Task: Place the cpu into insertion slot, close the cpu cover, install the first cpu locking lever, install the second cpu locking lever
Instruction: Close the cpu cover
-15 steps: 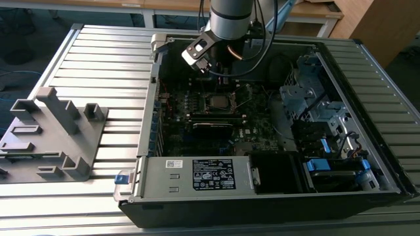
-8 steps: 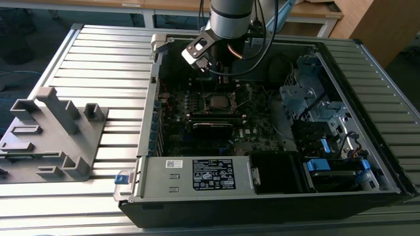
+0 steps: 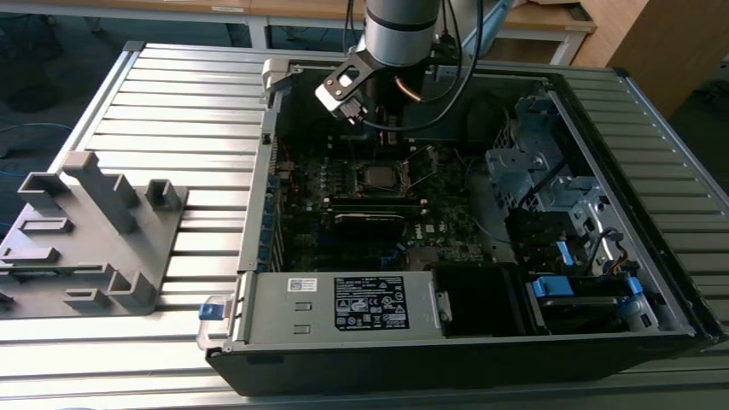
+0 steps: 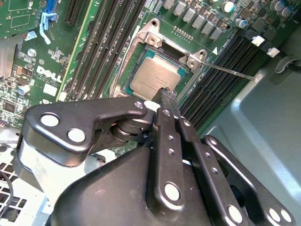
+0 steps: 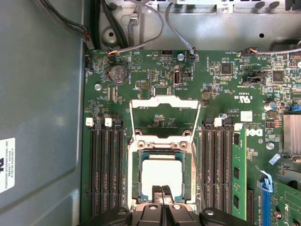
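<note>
The cpu (image 5: pixel 160 172) lies flat in the insertion slot (image 5: pixel 136 175) on the motherboard, its metal face up; it also shows in the second wrist view (image 4: pixel 157 77) and the exterior view (image 3: pixel 380 175). The cpu cover (image 5: pixel 164 100) is swung open and stands back from the socket on its hinge. A thin locking lever (image 4: pixel 230 70) sticks out sideways, unlatched. My gripper (image 5: pixel 162 190) is shut with nothing between its fingers, its tip (image 4: pixel 164 93) just over the cpu's edge farthest from the cover. In the exterior view the gripper (image 3: pixel 385 137) hangs inside the case.
Long black memory slots (image 5: pixel 106 174) flank the socket on both sides, one holding a green module (image 5: pixel 239 174). The labelled grey power-supply box (image 3: pixel 341 303) fills the case's near side, with a drive cage (image 3: pixel 535 171) at the exterior view's right. A grey fixture (image 3: pixel 91 231) stands outside on the slatted table.
</note>
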Tool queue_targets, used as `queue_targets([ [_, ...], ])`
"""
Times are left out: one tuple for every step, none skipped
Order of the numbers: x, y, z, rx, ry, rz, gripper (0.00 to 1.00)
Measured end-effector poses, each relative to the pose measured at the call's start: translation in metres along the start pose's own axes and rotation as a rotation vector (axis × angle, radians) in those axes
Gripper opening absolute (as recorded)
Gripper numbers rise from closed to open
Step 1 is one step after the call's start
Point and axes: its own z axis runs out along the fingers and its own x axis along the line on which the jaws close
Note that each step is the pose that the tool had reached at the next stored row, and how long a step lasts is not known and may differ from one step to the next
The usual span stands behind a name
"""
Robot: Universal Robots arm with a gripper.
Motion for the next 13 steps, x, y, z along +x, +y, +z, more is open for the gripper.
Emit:
queue_targets([
  [0.0000,0.0000,-0.0004,-0.0001,0.0002,0.000,0.11],
  [0.0001,0.0001,-0.0010,-0.0003,0.0005,0.000,0.11],
  [0.0001,0.0001,-0.0017,-0.0002,0.0003,0.000,0.11],
  [0.0001,0.0001,-0.0026,-0.0002,0.0003,0.000,0.11],
  [0.0002,0.0001,-0.0036,-0.0003,0.0004,0.000,0.11],
  [0.0002,0.0001,-0.0048,-0.0002,0.0003,0.000,0.11],
  [0.0003,0.0002,-0.0059,-0.0002,0.0004,0.000,0.11],
  [0.0003,0.0002,-0.0070,-0.0002,0.0003,0.000,0.11],
  [0.0003,0.0002,-0.0078,-0.0003,0.0004,0.000,0.11],
  [0.0003,0.0002,-0.0077,-0.0003,0.0006,0.000,0.11],
  [0.0003,0.0002,-0.0077,-0.0003,0.0006,0.000,0.11],
  [0.0003,0.0002,-0.0077,-0.0004,0.0007,0.000,0.11],
  [0.0003,0.0002,-0.0078,-0.0003,0.0006,0.000,0.11],
])
